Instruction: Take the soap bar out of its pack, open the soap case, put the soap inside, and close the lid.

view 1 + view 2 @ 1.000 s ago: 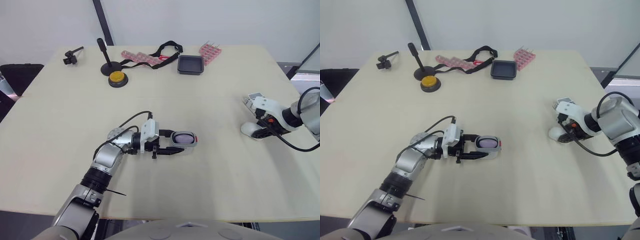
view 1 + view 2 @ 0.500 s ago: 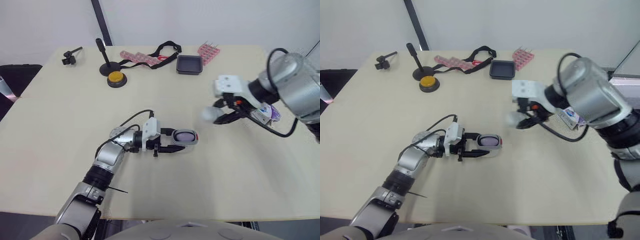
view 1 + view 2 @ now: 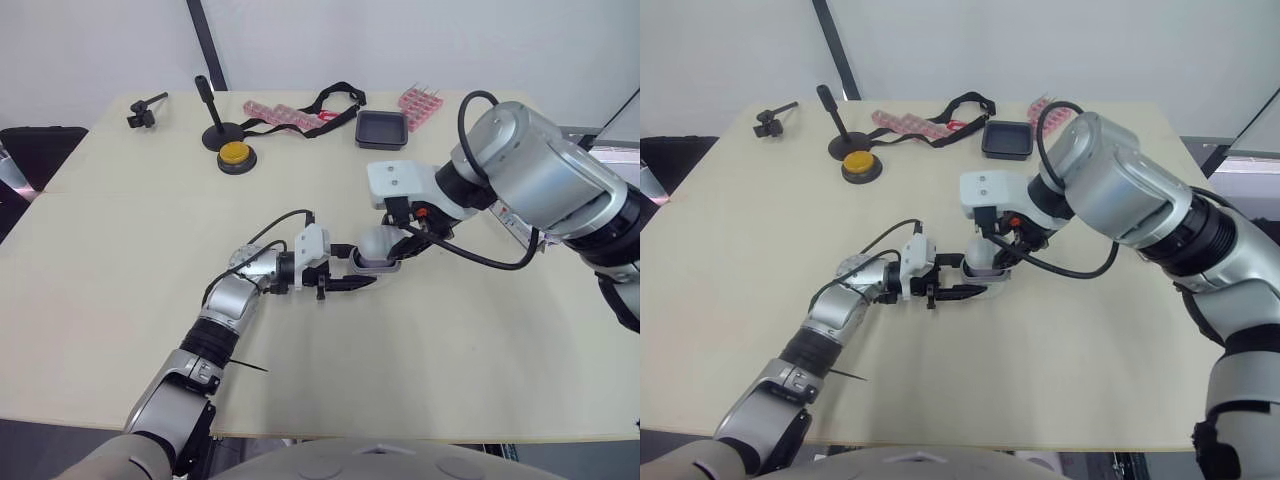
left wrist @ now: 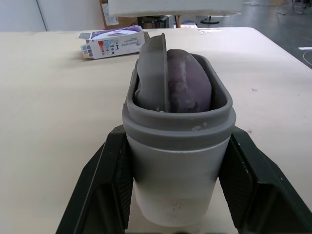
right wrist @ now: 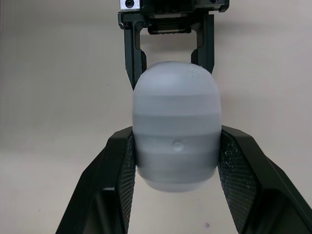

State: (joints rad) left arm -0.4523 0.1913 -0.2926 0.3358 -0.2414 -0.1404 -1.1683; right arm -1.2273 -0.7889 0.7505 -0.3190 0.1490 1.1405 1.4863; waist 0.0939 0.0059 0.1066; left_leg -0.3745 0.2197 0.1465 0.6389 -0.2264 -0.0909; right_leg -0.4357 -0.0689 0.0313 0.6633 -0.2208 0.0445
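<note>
We judge the task almost done: the purple soap [image 4: 187, 87] lies in the case base [image 4: 178, 146], clamped between the left gripper [image 3: 345, 277] fingers. The right gripper [image 5: 175, 165] pinches the lid [image 5: 176, 141] just above it; closing remains.

Soap case [image 4: 178, 146] at mid-surface in the left claw [image 3: 970, 277], soap [image 4: 187, 85] inside it, lid [image 5: 176, 97] in the right claw [image 5: 176, 141] over the case's opening, soap pack [image 4: 113, 43] lying farther right
</note>
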